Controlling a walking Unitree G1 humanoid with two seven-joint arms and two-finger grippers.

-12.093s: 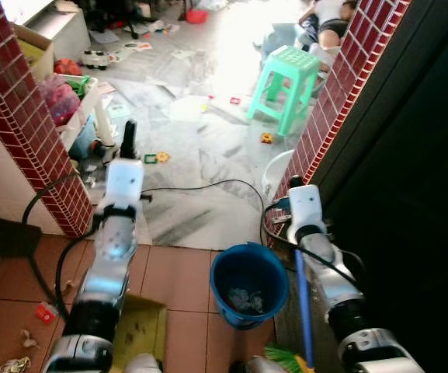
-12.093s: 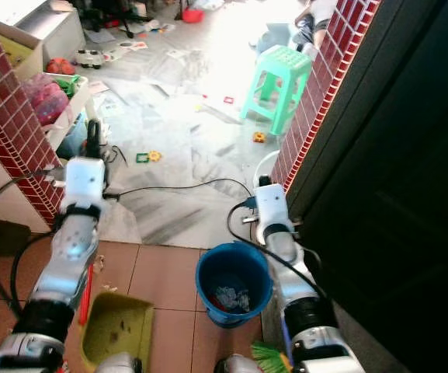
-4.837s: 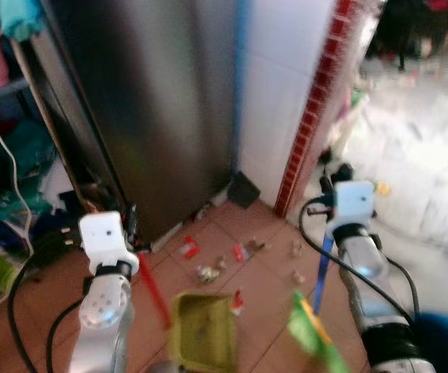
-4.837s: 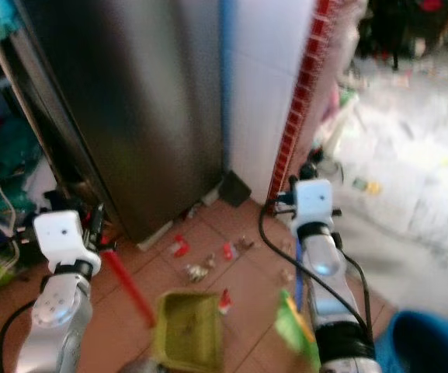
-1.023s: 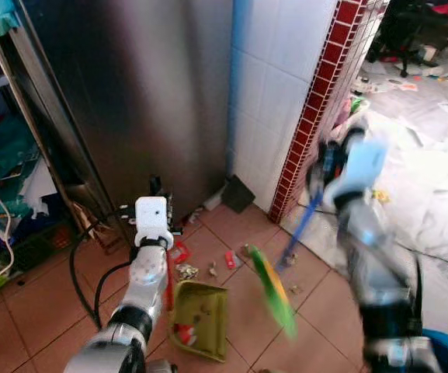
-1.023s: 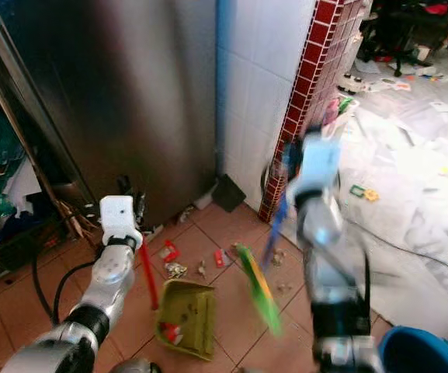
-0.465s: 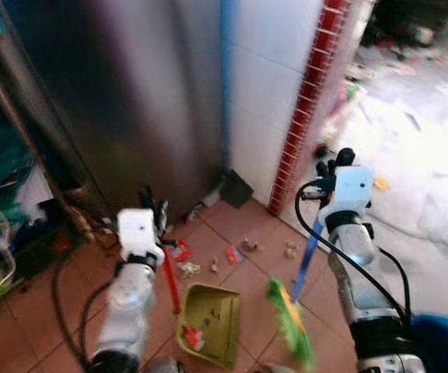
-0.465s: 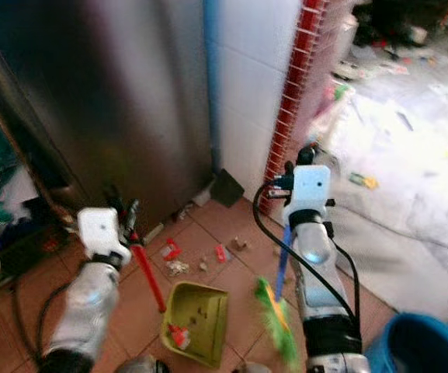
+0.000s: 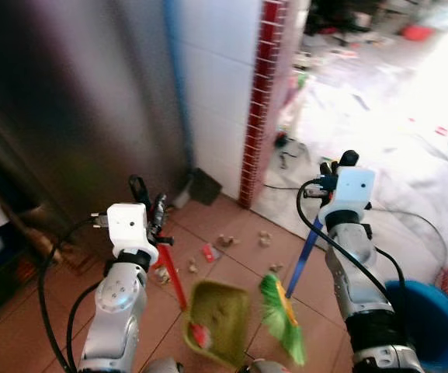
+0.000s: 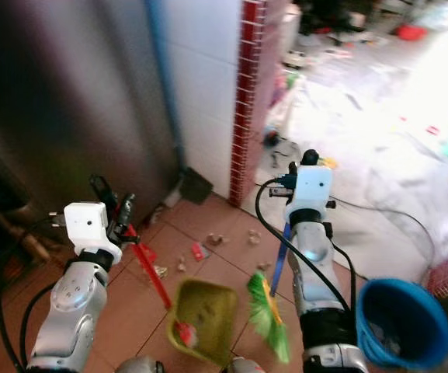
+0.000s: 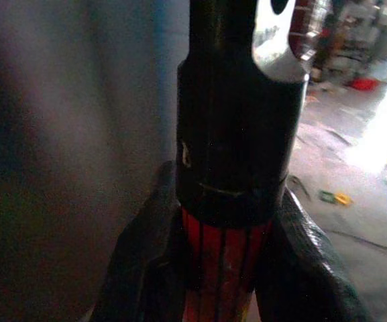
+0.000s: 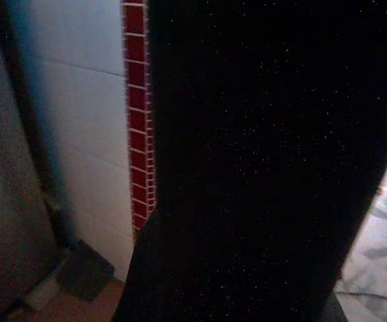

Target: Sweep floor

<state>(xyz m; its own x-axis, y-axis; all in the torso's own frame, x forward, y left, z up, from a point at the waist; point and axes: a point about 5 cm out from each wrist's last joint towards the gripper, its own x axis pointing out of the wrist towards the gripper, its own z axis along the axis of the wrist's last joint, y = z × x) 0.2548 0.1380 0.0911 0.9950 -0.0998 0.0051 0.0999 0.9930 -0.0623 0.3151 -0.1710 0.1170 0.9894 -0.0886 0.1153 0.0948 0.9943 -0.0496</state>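
In the left eye view my left gripper (image 9: 147,203) sits left of centre, its fingers closed around the red handle (image 9: 171,280) of the green dustpan (image 9: 220,320), which rests on the terracotta floor tiles (image 9: 231,272) at the lower middle. My right gripper (image 9: 334,165) is right of centre, holding the blue handle of the broom (image 9: 303,252); the green bristles (image 9: 280,317) lie just beside the dustpan's right edge. Scraps of litter (image 9: 208,252) are scattered on the tiles above the dustpan, below the red brick pillar (image 9: 259,93) and the steel fridge (image 9: 76,109). A blue bucket (image 9: 429,322) stands at the lower right. In the right eye view the same layout shows, with something red (image 10: 185,334) lying inside the pan. In the left wrist view my fingers (image 11: 146,261) clamp tight on the red handle from both sides, a black end piece above them. In the right wrist view a dark shape blocks most of the frame, so I cannot tell there how far those fingers are closed.
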